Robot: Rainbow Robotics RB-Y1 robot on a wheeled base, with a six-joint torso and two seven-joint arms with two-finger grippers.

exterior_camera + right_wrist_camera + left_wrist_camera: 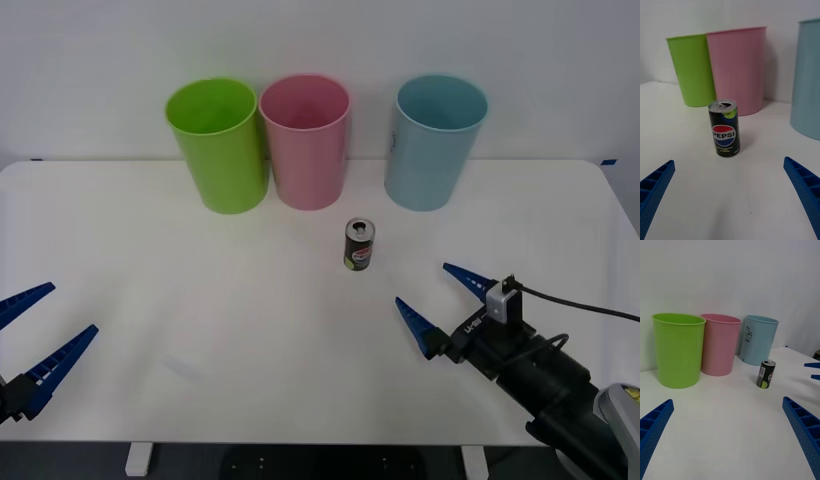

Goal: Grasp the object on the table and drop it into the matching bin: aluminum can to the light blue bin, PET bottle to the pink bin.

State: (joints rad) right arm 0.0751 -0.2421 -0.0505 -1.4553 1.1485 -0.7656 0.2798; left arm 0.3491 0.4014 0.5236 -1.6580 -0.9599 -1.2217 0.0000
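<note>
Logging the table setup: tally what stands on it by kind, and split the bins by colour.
Bins: 3, one lime green bin, one pink bin, one light blue bin
Cans: 1, a black can standing upright in front of the bins
Total: 4

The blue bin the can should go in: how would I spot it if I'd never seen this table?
At the far edge of the white table stand three tall round bins in a row. The light blue bin is at the right end, apart from the touching lime green bin and pink bin, with CAN printed on it.
</note>
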